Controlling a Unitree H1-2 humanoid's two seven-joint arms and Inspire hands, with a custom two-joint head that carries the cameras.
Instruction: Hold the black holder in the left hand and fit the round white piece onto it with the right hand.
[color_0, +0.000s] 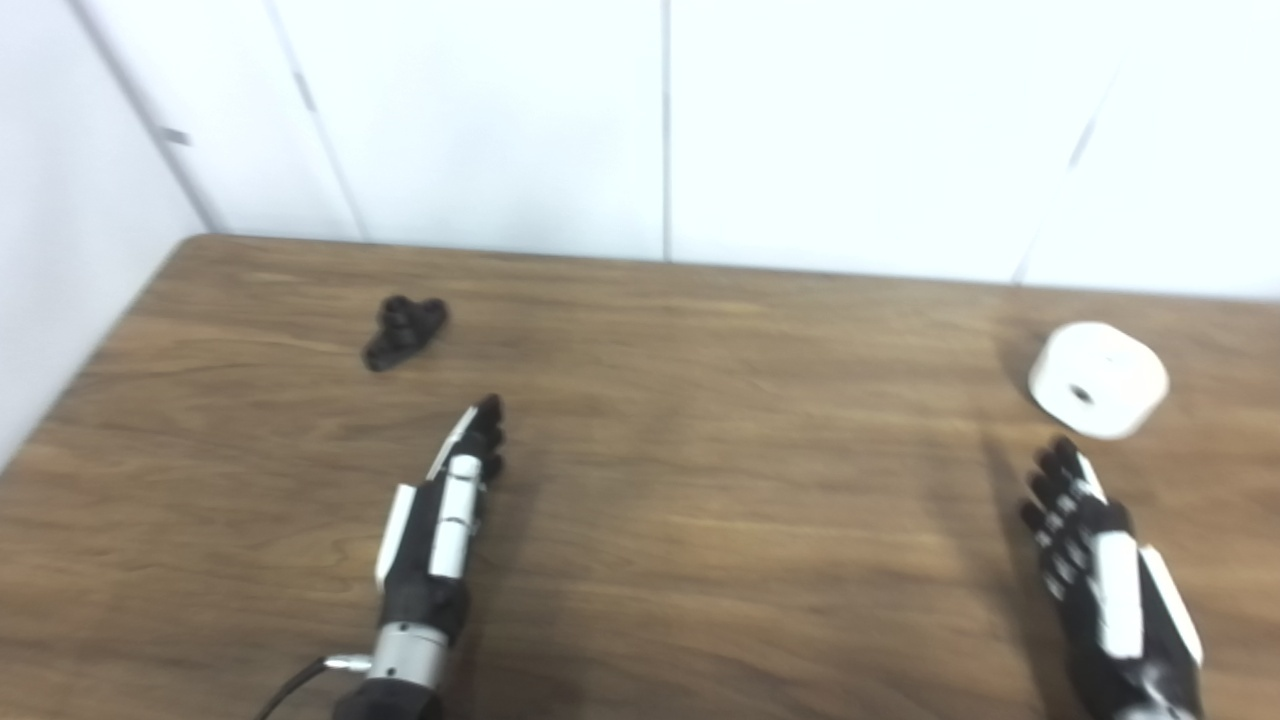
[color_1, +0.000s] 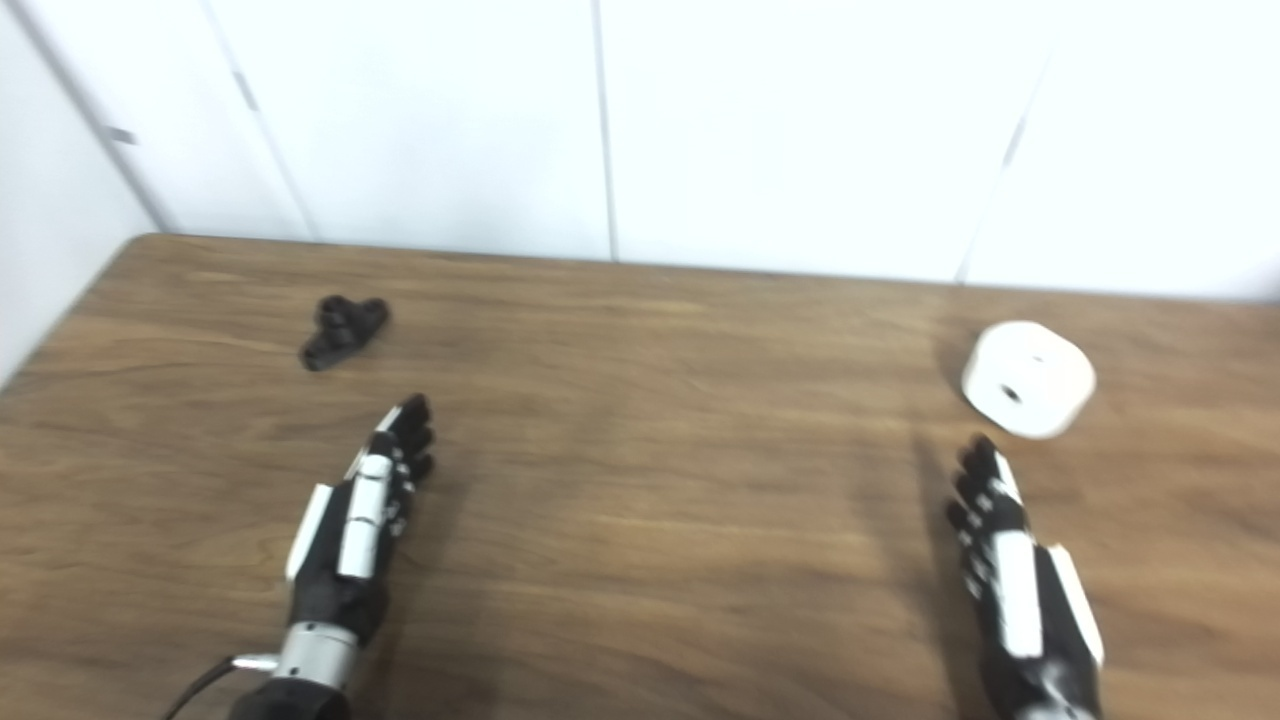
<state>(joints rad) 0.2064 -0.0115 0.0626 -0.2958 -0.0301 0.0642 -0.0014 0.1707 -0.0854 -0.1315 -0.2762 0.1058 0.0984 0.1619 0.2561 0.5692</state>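
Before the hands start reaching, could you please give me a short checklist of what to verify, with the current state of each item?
1. Left hand free, holding nothing: ok.
2. Right hand free, holding nothing: ok.
3. Holder in view, unobstructed, ahead of the left hand: ok.
4. White piece in view, just beyond the right hand's fingertips: ok.
5. Holder's orientation suits a grasp: cannot tell, image is blurred.
6. Table between the two parts free of clutter: ok.
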